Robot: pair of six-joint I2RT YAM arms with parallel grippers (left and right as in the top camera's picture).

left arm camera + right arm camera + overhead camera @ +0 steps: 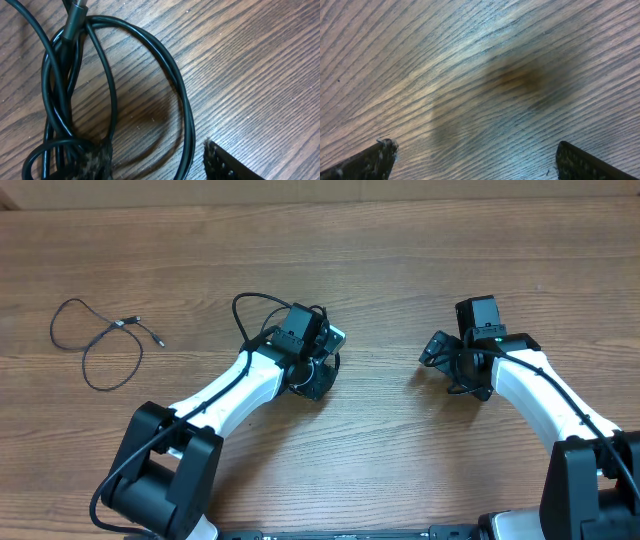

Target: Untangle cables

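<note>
Brown wood-grain table (380, 270) lies under both arms. The left gripper (155, 152) has its jaws fairly wide. Smooth, glossy black cables (186, 100) loop between them and bunch at one finger. The right gripper (476, 149) has wide jaws, with only wood grain between them. One thin cable (100, 345) curls well apart from both.
</note>
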